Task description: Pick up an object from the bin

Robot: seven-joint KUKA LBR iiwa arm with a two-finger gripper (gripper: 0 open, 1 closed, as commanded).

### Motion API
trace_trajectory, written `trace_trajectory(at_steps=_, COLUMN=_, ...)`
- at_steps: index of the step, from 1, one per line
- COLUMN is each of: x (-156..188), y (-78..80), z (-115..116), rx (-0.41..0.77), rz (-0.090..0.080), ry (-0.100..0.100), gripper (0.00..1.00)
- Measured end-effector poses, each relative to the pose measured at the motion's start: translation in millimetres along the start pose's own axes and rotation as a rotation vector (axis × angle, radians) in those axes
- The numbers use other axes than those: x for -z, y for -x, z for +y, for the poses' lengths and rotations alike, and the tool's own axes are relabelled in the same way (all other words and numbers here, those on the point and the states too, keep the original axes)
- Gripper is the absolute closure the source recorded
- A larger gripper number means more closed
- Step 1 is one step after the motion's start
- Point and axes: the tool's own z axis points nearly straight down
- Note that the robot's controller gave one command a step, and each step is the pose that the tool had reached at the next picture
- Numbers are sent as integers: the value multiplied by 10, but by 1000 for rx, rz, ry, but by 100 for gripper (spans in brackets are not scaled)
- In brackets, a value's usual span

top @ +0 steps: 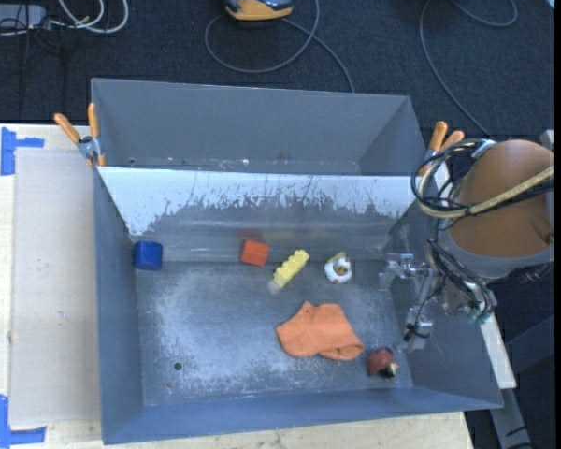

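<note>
Gripper (417, 327) hangs low at the right wall of the bin (262, 129), toward the front right corner. Pincer state: cannot tell, the tip is too small and cluttered with cables. Nothing visibly held.

Nearest thing: small dark red lump (382, 363), on the floor just beside the gripper, on its front-left side, close to the front right corner. Likely candidate, judging by nearness alone. It looks roundish with a pale speck on its front side. No clear long axis or heading readable.

Orange cloth (320, 333) lies just left of the lump, apart from it.

Risks, as judged:
- Lump sits close to the sloped right wall, so a descent could strike the wall first.
- Round shape may roll or squirt out of a closing pincer.
- A leftward drift may snag the cloth instead.
</note>
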Motion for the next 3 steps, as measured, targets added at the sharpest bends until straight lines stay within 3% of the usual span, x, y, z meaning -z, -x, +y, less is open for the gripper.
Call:
trace_trajectory(at_steps=1, x=41, y=17, z=2, rx=3, rz=-7, ry=-1, gripper=0)
trace_trajectory(at_steps=2, x=-256, y=109, z=246, rx=77, rz=-9, ry=-3, gripper=0)
trace_trajectory(at_steps=3, x=-899, y=-17, z=725, rx=137, rz=-10, ry=-2, gripper=0)
